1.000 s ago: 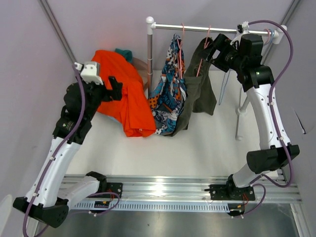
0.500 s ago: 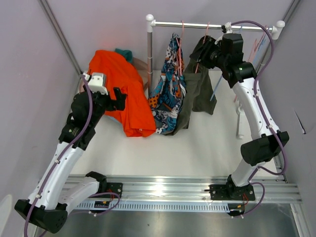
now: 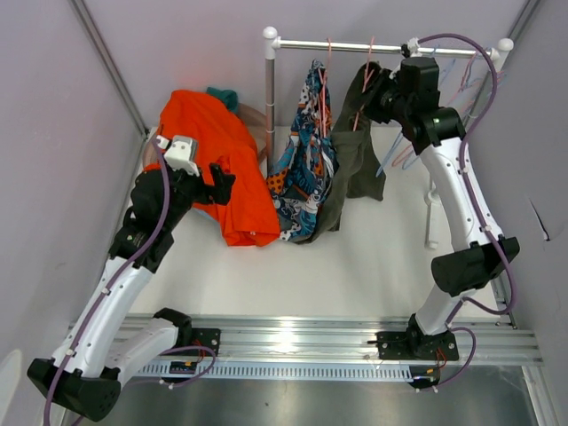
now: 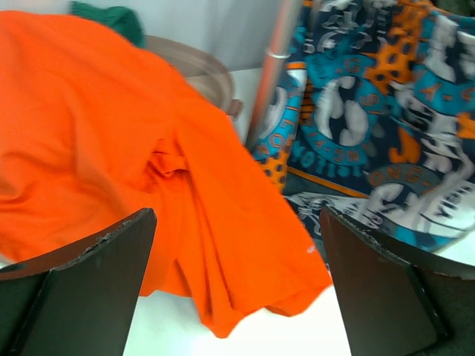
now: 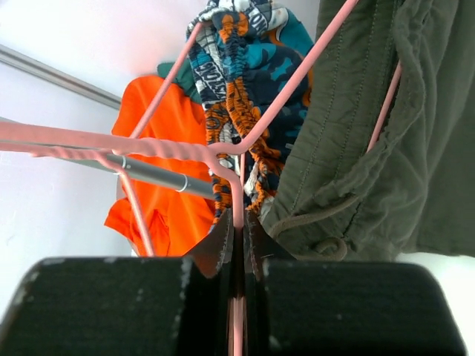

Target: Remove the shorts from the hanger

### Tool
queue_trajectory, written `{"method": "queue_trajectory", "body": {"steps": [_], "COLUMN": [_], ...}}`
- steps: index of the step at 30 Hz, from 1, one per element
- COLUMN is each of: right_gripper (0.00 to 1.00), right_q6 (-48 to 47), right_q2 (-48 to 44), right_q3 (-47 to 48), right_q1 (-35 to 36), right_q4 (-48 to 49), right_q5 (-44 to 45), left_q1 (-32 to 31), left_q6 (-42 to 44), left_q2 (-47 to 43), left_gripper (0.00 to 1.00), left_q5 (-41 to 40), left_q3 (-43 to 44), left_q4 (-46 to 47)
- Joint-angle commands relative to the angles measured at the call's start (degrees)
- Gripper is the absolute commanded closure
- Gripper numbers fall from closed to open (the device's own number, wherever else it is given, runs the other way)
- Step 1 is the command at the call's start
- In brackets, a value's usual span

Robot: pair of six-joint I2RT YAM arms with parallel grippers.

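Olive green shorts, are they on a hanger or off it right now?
On. The olive green shorts hang from a pink hanger on the rail; the right gripper is shut on its wire.

Lilac walls (image 3: 53, 98), white tabletop (image 3: 355, 266), metal clothes rail (image 3: 302, 43)

Bright, even light — faint shadows, wrist views softly blurred.
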Motion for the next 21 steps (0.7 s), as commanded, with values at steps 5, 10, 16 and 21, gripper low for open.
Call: {"method": "queue_trajectory", "body": {"steps": [5, 10, 16, 21], "right_gripper": [1.0, 1.0, 1.0, 1.0], "right_q6": [-2.5, -1.09, 1.46, 2.16], "right_q2": [-4.0, -8.75, -17.19, -20.88], "right_q3": [11.49, 7.46, -3.97, -7.31], "right_q1": [0.03, 0.21, 0.91, 1.0], "right_q4": [-0.93, -0.59, 3.28, 3.46], "right_q5": [3.24, 4.03, 3.95, 3.95], "left_q1": [-10.26, -21.17, -30.22, -35.68], "left_q6": [0.2, -1.47, -2.0, -0.33], "left_q2": [1.11, 6.11, 17.34, 25.62], "left_gripper": [0.01, 0.01, 0.01, 0.01], "left_q5": [17.21, 21.26, 23.81, 23.28], "left_q3": [6.14, 7.63, 11.75, 17.81], "left_q4": [6.23, 13.85, 22.67, 24.6]}}
